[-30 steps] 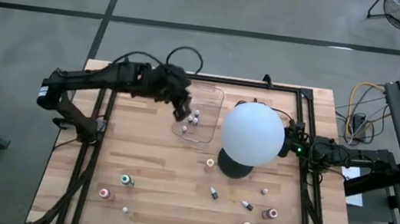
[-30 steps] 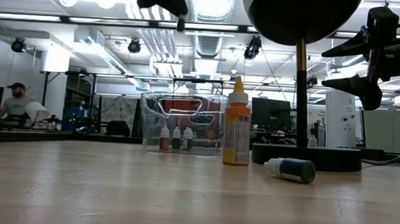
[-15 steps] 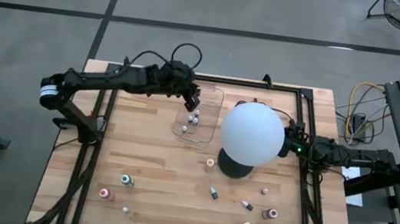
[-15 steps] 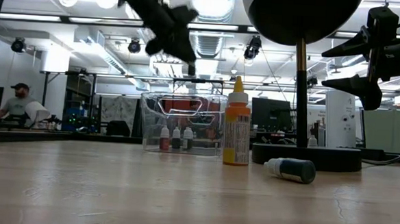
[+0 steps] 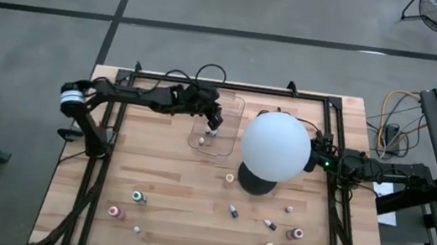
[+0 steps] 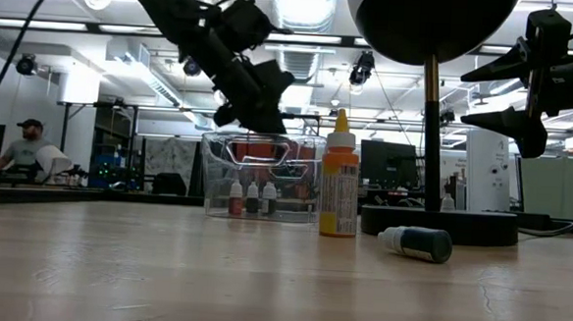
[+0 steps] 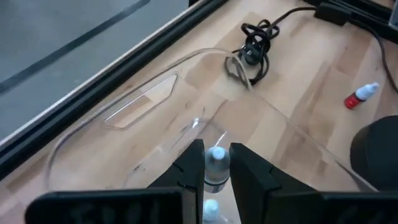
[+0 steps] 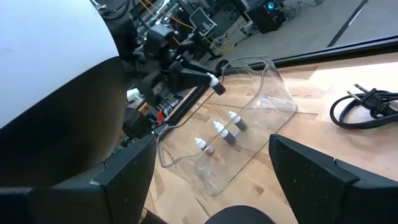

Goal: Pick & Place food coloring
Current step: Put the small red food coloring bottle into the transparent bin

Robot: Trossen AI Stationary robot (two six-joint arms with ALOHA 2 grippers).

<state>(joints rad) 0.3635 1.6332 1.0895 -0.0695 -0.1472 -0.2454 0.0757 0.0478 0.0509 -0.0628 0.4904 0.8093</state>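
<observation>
The white globe [image 5: 275,146] on its black base is standing mid-table, with the clear tray [image 5: 232,106] just beside it on the left arm's side. The left gripper [image 7: 217,171] is reaching over the tray, its fingers closing narrowly on a small white-capped bottle [image 7: 217,163], held above the tray floor. The right gripper [image 8: 211,186] is waiting at the table's right edge behind the globe, fingers spread wide and holding nothing.

Risk assessment: the grip is taking only the bottle's upper part, so the bottle could be tipping on release and knocking over the three bottles [image 8: 219,135] standing upright in the tray. A low approach could also be catching the tray wall and shifting the tray.

Remaining food coloring is lying scattered on the near half of the table: a yellow bottle [image 6: 339,187] upright, a dark vial [image 6: 415,242] on its side.
</observation>
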